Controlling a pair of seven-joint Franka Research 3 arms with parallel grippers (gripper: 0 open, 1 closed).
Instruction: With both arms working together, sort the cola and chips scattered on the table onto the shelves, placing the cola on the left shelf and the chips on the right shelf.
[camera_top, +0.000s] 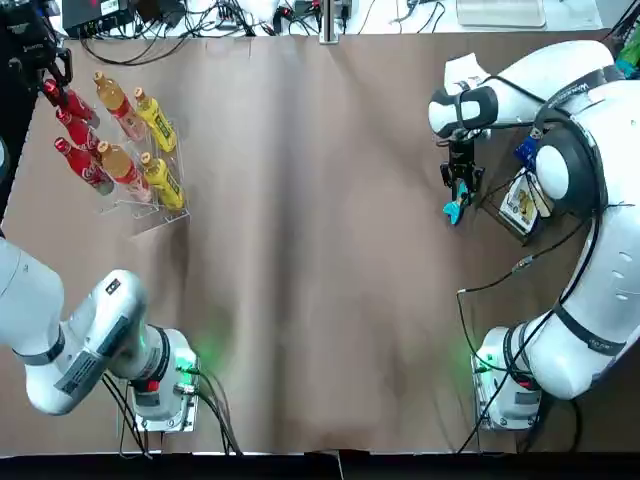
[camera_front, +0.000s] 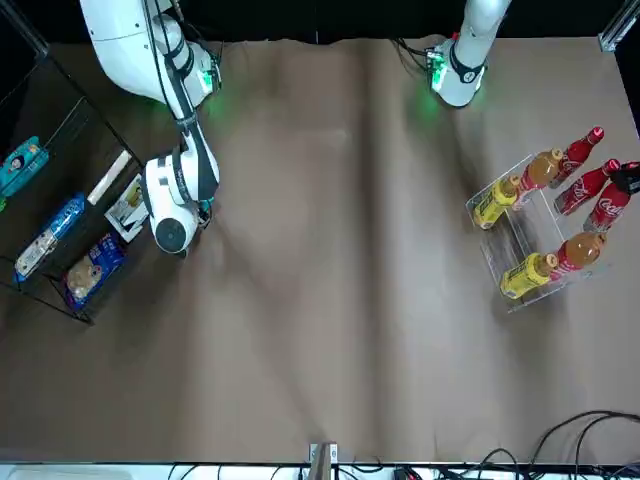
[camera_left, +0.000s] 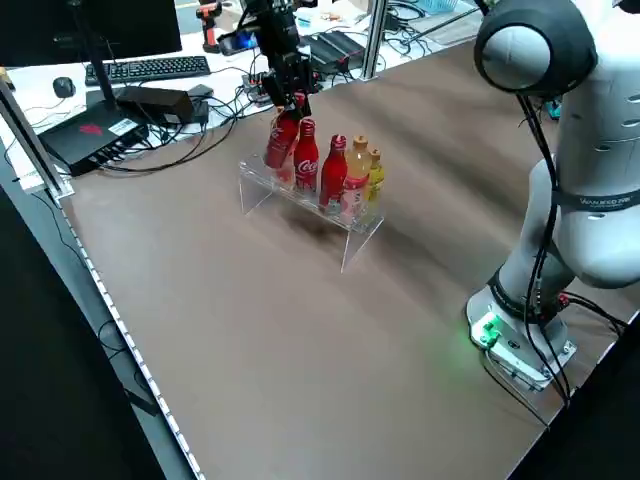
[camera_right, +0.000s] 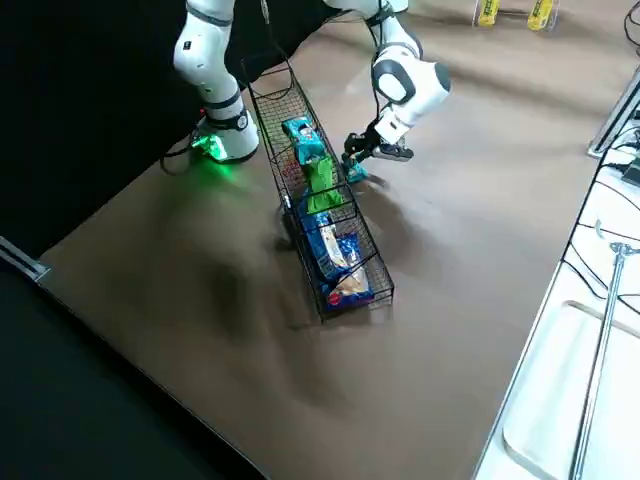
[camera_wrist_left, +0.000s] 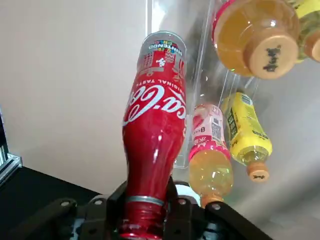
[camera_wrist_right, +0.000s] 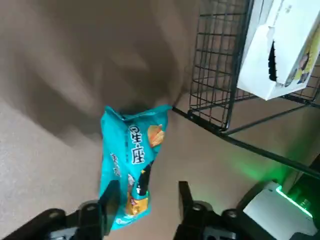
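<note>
Brown tabletop, nearly cleared. At the far left, the left end effector (camera_wrist_left: 145, 220) pinches a cola (camera_wrist_left: 154, 135) by its cap at the clear shelf (camera_top: 140, 205); next comes seating it and letting go. On the right, the right end effector (camera_wrist_right: 145, 200), still open, closes in on a teal chips packet (camera_wrist_right: 131, 162) beside the wire shelf (camera_wrist_right: 220, 75); it needs lifting in.

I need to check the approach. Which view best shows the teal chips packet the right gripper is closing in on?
The right wrist view: the teal chips packet lies on the table by the right gripper's open fingers, beside the wire rack. Top view shows only a teal sliver; the right side view, a tiny scrap.
</note>
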